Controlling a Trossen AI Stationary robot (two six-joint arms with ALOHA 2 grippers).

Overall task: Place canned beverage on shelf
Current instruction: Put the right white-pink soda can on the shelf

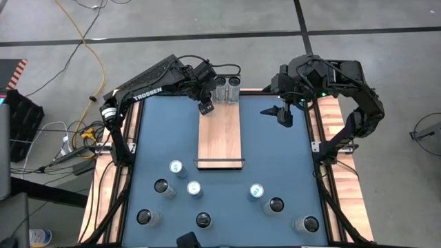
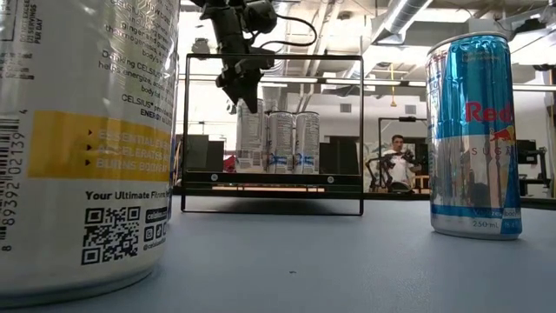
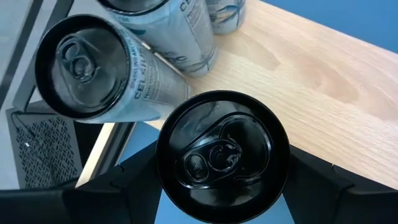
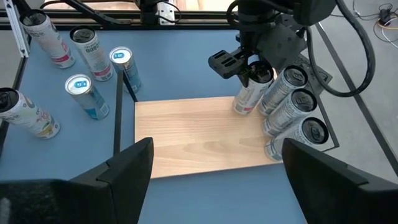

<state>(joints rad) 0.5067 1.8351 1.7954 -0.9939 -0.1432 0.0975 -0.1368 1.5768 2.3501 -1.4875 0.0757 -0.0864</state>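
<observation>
The can (image 3: 222, 149) in play is a black-topped one pinched between the fingers of the left gripper (image 1: 205, 105), standing at the far end of the shelf (image 1: 220, 138), at about twelve o'clock on the table (image 1: 275, 155). It goes down in front of the left can of a tight row of three others, which looks deliberate: packing them towards the back rail leaves the rest of the board free for the ones waiting on the blue top near six o'clock (image 1: 207, 200). Whether it already rests on the wood or hangs just above it, I cannot tell. The right gripper (image 1: 284, 114) hovers with its fingers spread over bare table at about one o'clock, just off the shelf's right edge, holding nothing, out of the way I'd judge. From overhead the held can is mostly hidden under the arm; the left wrist view shows its lid and tab plainly, with the dark fingers on either side of it and a neighbouring can (image 3: 93, 68) close beside it. The right wrist view gives the side-on picture of the left gripper (image 4: 239, 62) closed on the can in front of the row. The low view shows cans standing upright within the shelf's black frame (image 2: 274, 135), and a person (image 2: 398, 161) seated far off in the room.
</observation>
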